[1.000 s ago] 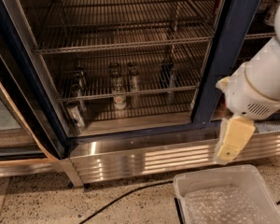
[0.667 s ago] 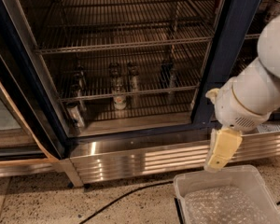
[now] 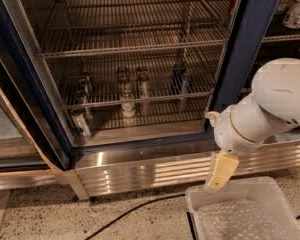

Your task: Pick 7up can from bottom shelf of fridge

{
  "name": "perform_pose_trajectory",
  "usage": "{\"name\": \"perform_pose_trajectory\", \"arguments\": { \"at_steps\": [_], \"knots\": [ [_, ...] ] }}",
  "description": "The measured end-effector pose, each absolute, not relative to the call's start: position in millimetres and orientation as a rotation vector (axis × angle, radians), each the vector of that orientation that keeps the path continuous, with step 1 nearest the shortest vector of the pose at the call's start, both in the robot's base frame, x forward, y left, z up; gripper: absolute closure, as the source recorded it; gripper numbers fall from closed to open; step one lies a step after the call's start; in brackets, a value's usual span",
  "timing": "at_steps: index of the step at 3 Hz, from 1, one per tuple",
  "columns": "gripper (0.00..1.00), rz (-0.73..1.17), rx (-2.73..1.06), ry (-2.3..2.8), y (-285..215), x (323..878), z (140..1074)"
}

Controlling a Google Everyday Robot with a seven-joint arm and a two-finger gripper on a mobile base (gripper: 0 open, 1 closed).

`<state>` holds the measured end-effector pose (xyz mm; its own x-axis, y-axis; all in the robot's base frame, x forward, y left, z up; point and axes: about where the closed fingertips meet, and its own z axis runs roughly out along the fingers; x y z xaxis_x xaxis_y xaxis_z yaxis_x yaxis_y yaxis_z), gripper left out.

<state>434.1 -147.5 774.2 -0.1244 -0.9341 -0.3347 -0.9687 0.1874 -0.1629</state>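
Note:
The fridge (image 3: 250, 39) has a dark blue frame and stands open in front of me. The 7up can (image 3: 127, 105), with a pale label and a small red mark, stands upright near the middle of the bottom shelf (image 3: 162, 116). My gripper (image 3: 220, 172) hangs from the white arm at the lower right. It is outside the fridge, in front of the ribbed steel base panel (image 3: 140, 171). It is well below and to the right of the can and holds nothing.
Darker cans (image 3: 142, 86) (image 3: 179, 81) (image 3: 84, 86) stand around the 7up can, and one (image 3: 80, 123) stands at the front left. A clear plastic bin (image 3: 245, 216) sits on the floor under the gripper. A black cable (image 3: 130, 216) crosses the floor. The glass door (image 3: 5, 129) stands open at left.
The arm has swung left and downward. The gripper has moved from the right part of the base panel to near the bin's back-left corner. The cans have not moved.

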Motion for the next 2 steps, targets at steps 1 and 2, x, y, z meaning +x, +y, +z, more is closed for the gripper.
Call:
{"name": "perform_pose_trajectory", "arguments": {
  "at_steps": [1,2],
  "knots": [
    [0.0,0.192,-1.732,2.125,-131.9,449.7,750.9],
    [0.0,0.224,-1.669,2.118,-105.9,481.3,706.0]
  ]
}}
